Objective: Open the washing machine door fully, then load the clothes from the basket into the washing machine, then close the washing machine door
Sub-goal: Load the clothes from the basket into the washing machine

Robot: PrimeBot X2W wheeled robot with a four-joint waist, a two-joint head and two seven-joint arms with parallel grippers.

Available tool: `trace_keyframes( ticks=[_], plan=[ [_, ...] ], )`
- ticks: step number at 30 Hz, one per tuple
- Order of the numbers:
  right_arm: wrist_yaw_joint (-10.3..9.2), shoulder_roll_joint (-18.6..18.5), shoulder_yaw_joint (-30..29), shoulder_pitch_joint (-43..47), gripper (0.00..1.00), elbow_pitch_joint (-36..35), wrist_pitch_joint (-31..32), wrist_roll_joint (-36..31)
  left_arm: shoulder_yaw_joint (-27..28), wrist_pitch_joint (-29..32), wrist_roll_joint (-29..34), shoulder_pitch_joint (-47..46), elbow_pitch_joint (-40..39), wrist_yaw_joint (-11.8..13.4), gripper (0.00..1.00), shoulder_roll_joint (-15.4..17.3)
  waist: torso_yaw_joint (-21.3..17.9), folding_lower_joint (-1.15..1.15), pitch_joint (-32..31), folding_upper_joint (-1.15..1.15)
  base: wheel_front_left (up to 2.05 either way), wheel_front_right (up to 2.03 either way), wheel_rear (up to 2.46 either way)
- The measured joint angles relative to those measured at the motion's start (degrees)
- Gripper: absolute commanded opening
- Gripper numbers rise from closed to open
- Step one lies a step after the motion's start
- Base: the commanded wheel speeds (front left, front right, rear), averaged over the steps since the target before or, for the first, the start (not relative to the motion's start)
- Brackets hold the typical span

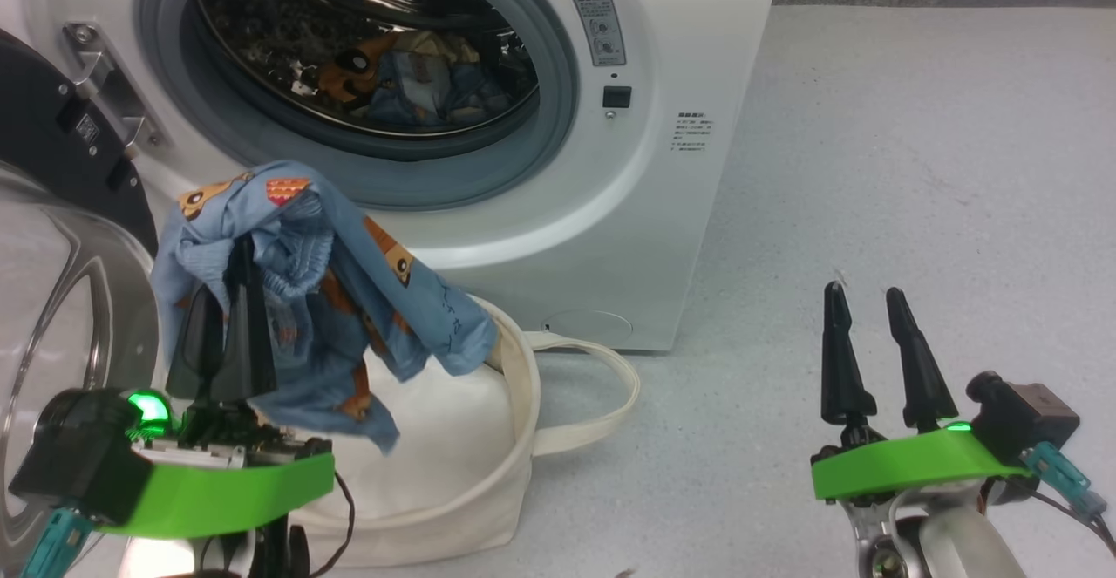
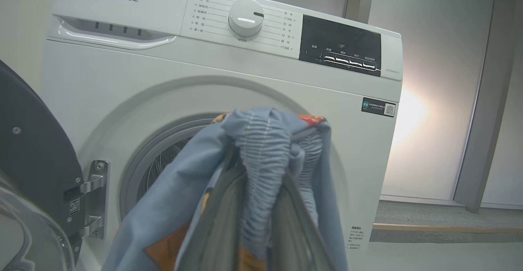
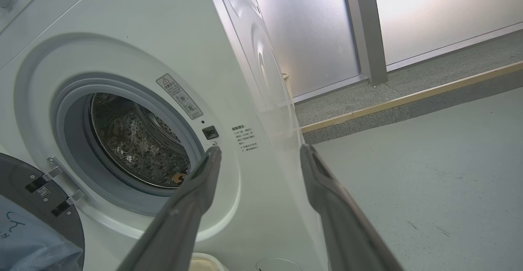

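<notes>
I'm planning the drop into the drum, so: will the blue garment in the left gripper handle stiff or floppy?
Probably floppy: the blue garment drapes over the left gripper in loose folds. Likely light, since a pinch of its gathered band carries it. Its tail hangs over the basket, so it may snag or drag.

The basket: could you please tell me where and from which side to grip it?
Probably the strap handle looping out on the floor at the basket's right: it lies free and open. Bring the open right gripper down from above and pinch across the strap.
</notes>
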Motion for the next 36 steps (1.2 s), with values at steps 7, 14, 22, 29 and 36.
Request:
trace_keyframes(
  ticks=[7, 14, 22, 29, 36],
  plan=[
    [0.00, 0.0, 0.4, 0.0, 1.00, -0.2, 0.0, 0.1, -0.2, 0.0, -0.3, -0.1, 0.1, 0.0, 0.00, 0.0, -0.7, 0.00, 1.2, 0.00, 0.00, 0.00, 0.00],
    [0.00, 0.0, 0.5, -1.0, 1.00, -0.9, 0.0, 0.0, 0.1, 0.0, -0.2, -4.3, 2.3, -0.6, 0.00, 0.0, -1.6, 0.01, 5.2, 0.00, 0.00, 0.00, 0.00],
    [0.00, 0.0, 1.2, -6.1, 1.00, -2.7, 0.0, -0.5, 4.4, 0.0, 1.3, -17.1, 7.5, -3.0, 0.00, -0.1, -3.6, 0.01, 13.1, 0.00, 0.00, 0.00, 0.00],
    [0.00, 0.0, 1.6, -9.7, 1.00, -3.8, 0.0, -0.2, 8.6, 0.0, 5.4, -31.9, 16.5, -4.8, 0.00, 0.4, -6.7, 0.02, 21.2, 0.00, 0.00, 0.00, 0.00],
    [0.00, 0.0, 2.9, -14.0, 1.00, -4.6, 0.0, 1.3, 8.8, 0.0, 9.1, -48.9, 29.8, -4.8, 0.00, 5.3, -10.9, 0.02, 29.0, 0.00, 0.00, 0.00, 0.00]
  ],
)
